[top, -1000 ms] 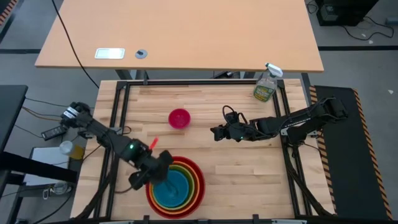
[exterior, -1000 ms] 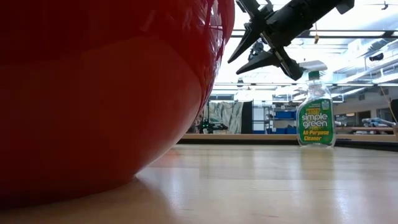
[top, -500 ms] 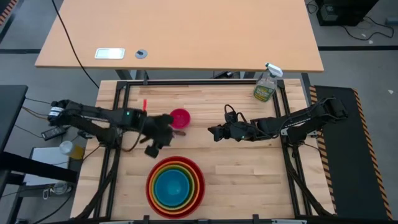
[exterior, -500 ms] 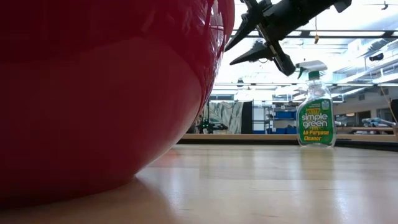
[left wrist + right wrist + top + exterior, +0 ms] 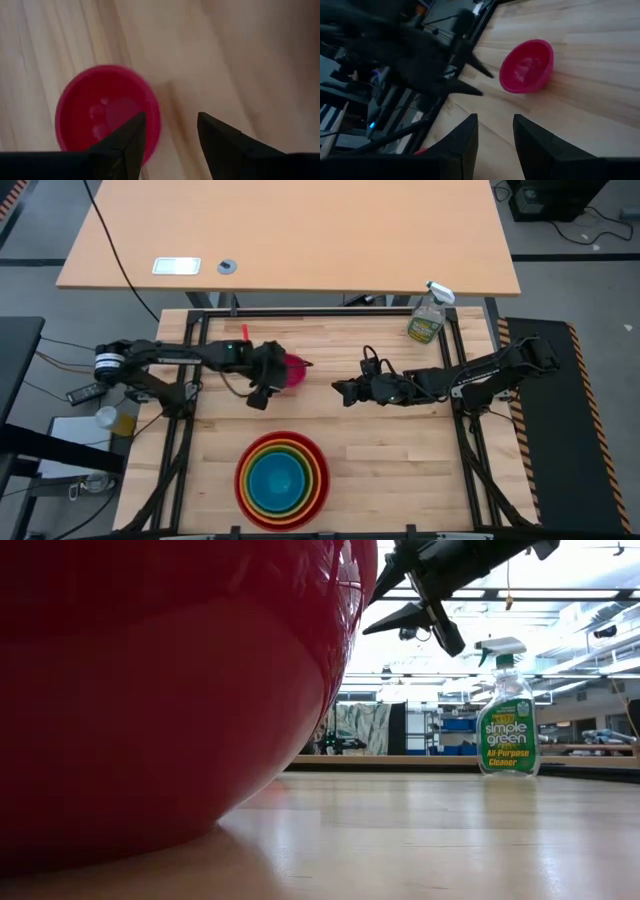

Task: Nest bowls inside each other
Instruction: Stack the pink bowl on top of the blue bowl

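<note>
The small pink bowl (image 5: 297,361) stands on its base on the wooden table, toward the far side; it also shows in the left wrist view (image 5: 100,117) and the right wrist view (image 5: 527,67). My left gripper (image 5: 290,378) hovers open just above it, at its near-left edge, with one finger over the rim (image 5: 150,112) and the other over bare table. The red, orange, green and blue bowls sit nested in one stack (image 5: 282,480) near the front edge. My right gripper (image 5: 338,391) hangs open in the air to the right of the pink bowl.
A clear spray bottle (image 5: 428,317) stands at the table's far right corner and shows in the low view as well (image 5: 505,720). The red bowl's wall (image 5: 150,690) fills the left of the low view. Bare wood lies between the stack and the grippers.
My left gripper has swung from above the nested stack toward the far edge and has come down over the pink bowl, rolling as it went. My right gripper has stayed in place, its fingers tipped a little toward level. The bowls have not moved.
</note>
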